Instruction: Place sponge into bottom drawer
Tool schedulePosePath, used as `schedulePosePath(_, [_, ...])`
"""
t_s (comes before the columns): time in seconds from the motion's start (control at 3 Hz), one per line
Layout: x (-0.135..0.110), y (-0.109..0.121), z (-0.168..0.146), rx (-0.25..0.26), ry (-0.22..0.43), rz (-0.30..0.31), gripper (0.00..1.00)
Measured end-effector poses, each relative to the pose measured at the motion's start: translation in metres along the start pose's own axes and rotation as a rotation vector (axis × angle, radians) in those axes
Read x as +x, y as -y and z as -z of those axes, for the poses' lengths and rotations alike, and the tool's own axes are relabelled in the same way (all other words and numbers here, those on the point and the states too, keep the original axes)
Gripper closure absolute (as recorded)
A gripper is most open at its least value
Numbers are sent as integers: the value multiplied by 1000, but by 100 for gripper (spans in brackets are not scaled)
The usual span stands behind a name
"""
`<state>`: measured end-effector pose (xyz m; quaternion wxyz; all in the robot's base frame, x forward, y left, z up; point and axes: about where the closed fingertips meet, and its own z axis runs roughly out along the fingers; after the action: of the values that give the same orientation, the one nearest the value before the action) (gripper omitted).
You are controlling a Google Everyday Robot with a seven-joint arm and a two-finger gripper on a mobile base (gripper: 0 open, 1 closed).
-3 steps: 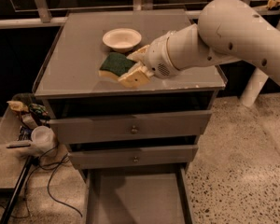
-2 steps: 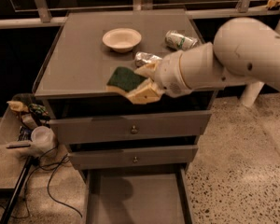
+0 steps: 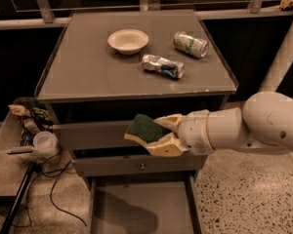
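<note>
Counter (image 3: 88, 77) count: bowl (image 3: 128, 40), 1; crushed cans, 2: left can (image 3: 162, 66) and right can (image 3: 190, 44). Drawers, 3: top drawer (image 3: 88, 135), middle drawer (image 3: 141, 165), bottom drawer (image 3: 141, 213). Sponge (image 3: 145, 128), 1. Gripper (image 3: 163, 135), 1, in front of the top drawer, jaws clamped on the sponge.

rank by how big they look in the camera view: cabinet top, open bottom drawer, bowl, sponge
1. Flat grey cabinet top
2. Open grey bottom drawer
3. Round cream bowl and green-topped yellow sponge look alike; the sponge, held by the gripper before the upper drawers, is nearer
</note>
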<state>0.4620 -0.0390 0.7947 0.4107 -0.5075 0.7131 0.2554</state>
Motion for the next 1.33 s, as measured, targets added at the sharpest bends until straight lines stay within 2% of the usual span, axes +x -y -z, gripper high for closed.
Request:
schedulePosePath(0.33, [0,0,0,0,0,0,100])
schedulePosePath(0.67, [9,-7,-21,-31,-12,-30,100])
schedulePosePath(1.0, [43,-18,-50,-64,-49,-107,100])
schedulePosePath(1.33, [92,-24,-74,-61,-98,-202,100])
